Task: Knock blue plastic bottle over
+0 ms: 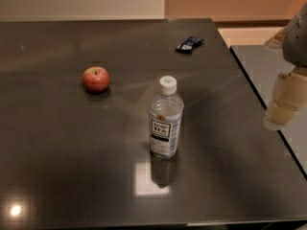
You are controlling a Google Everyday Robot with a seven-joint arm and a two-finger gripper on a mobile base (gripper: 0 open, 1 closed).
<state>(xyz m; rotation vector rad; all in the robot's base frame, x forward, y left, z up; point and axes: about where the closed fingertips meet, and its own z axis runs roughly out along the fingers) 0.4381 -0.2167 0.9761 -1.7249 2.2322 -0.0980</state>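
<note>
The blue plastic bottle [165, 119] stands upright near the middle of the dark table [57, 143]. It is clear and bluish, with a white cap and a white-and-black tea label. My gripper [284, 104] hangs at the right edge of the view, beyond the table's right edge and well to the right of the bottle, not touching it.
A red apple [96, 78] sits to the left of and behind the bottle. A small dark blue packet [189, 43] lies near the far right corner. A second grey surface [261, 66] lies to the right, across a narrow gap.
</note>
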